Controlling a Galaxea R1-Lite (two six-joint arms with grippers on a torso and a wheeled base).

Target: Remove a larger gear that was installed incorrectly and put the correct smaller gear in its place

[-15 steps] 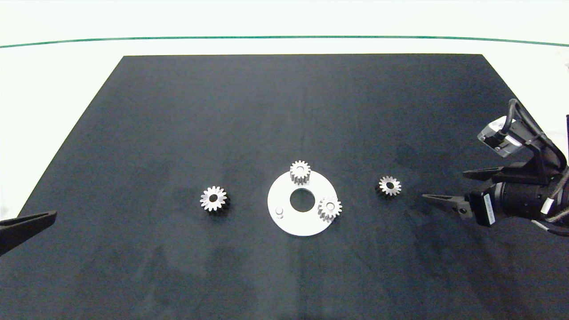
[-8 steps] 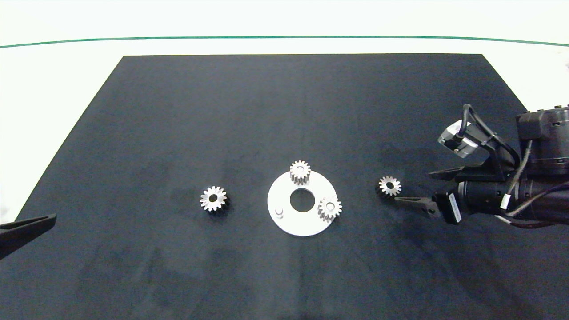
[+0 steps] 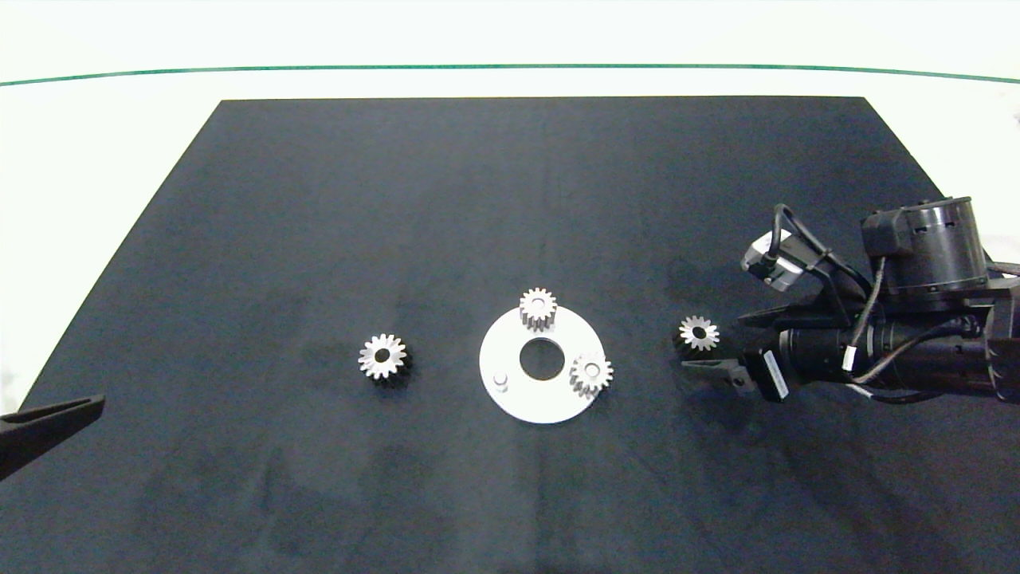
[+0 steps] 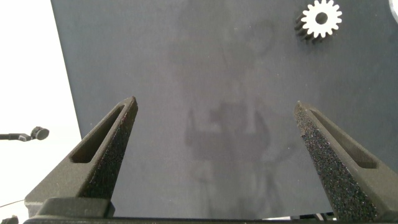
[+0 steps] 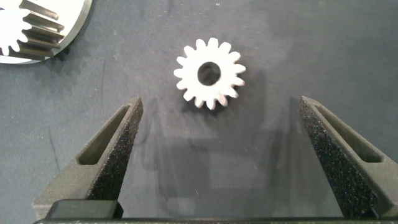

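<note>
The smaller gear (image 3: 699,333), stubby-toothed with dark sides, lies flat on the black mat to the right of the white round plate (image 3: 542,402). My right gripper (image 3: 712,344) is open just right of it, low over the mat. In the right wrist view the smaller gear (image 5: 209,73) lies just beyond the fingertips (image 5: 127,118), centred on the gap. The larger gear (image 3: 382,356), with pointed star-like teeth, lies on the mat left of the plate; the left wrist view shows the larger gear (image 4: 320,18) far ahead. My left gripper (image 4: 214,106) stands open at the mat's front left.
Two more gears (image 3: 538,307) (image 3: 591,373) sit on the plate's pegs, at its far edge and right edge. A third peg (image 3: 500,379) at the plate's left stands bare. The plate has a round hole in its middle. White table surrounds the mat (image 3: 510,199).
My right arm has moved left across the mat, bringing its open fingers from well right of the smaller gear to just beside it. The gears and the left gripper have stayed put.
</note>
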